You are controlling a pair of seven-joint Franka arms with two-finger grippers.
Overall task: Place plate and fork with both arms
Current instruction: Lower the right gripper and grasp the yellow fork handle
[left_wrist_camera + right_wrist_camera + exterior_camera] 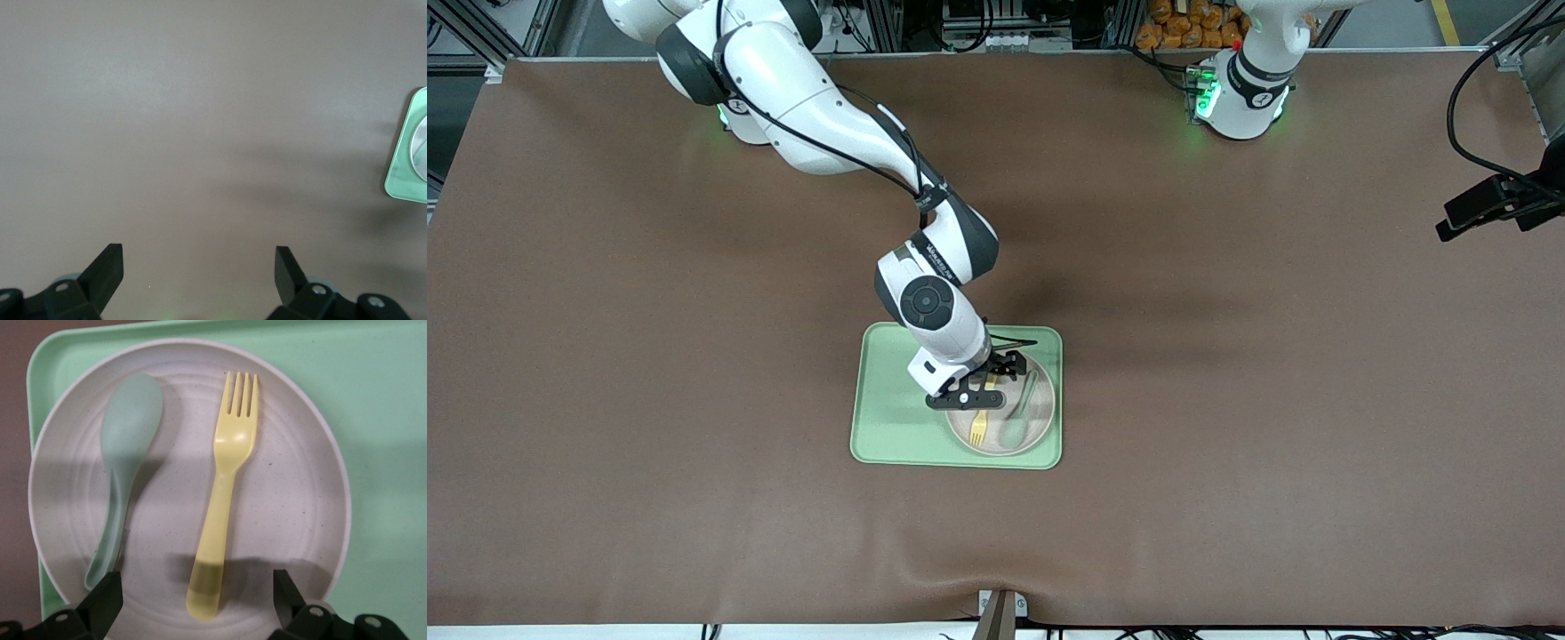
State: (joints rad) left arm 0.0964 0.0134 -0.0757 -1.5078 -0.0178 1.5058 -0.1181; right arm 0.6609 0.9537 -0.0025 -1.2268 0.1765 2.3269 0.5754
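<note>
1. Right wrist view: the right gripper [193, 600] hangs wide open over the fork [223, 493], ready to grab it.
2. The fork lies on the plate [300, 520], beside the spoon [123, 467].
3. The left gripper [199, 273] waits, open too, over the bare table [200, 133].

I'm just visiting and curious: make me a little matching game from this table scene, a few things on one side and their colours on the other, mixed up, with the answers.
Things:
1. fork
2. spoon
3. plate
4. tray

Colours:
A. light green, rectangular
B. pale beige, round
C. pale yellow
D. pale green, lying beside the fork

Pairs: 1-C, 2-D, 3-B, 4-A.

The fork and spoon both lie on the plate, which sits on the tray. The right gripper hangs open over the fork's handle; the left gripper waits open above the bare table.
</note>
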